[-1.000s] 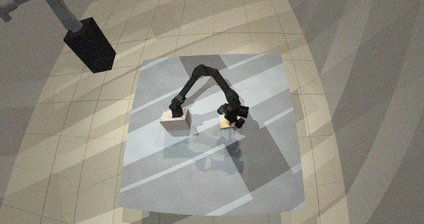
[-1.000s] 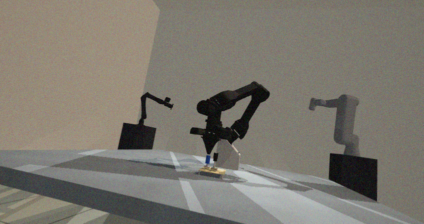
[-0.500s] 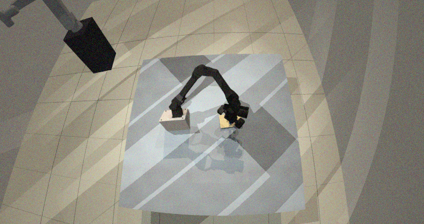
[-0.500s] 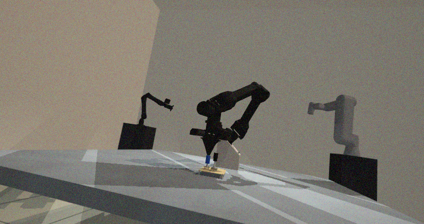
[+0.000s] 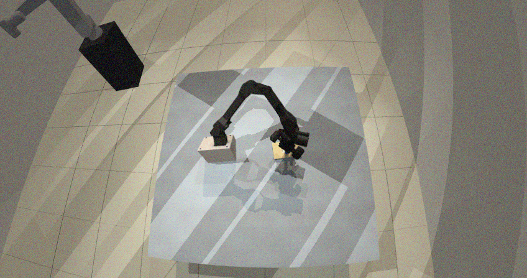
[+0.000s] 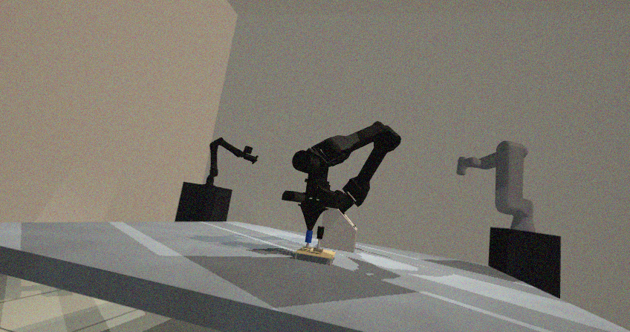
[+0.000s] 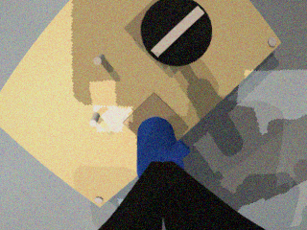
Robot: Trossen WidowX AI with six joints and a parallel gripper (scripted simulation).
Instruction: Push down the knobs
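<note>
Two knobs (image 6: 308, 236) (image 7: 176, 31), closed fingers (image 6: 312, 228) above blue.

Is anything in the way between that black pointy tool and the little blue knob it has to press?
Nothing visible: in the exterior view the tip of the black tool is right at the top of the blue plastic knob. The black round knob stands beside it, not between.

two knobs (image 6: 308, 236) (image 7: 155, 139) side by side on circuit board (image 5: 278, 152) (image 6: 327, 255) (image 7: 48, 110), board on table (image 5: 258, 238) (image 6: 185, 280)
</note>
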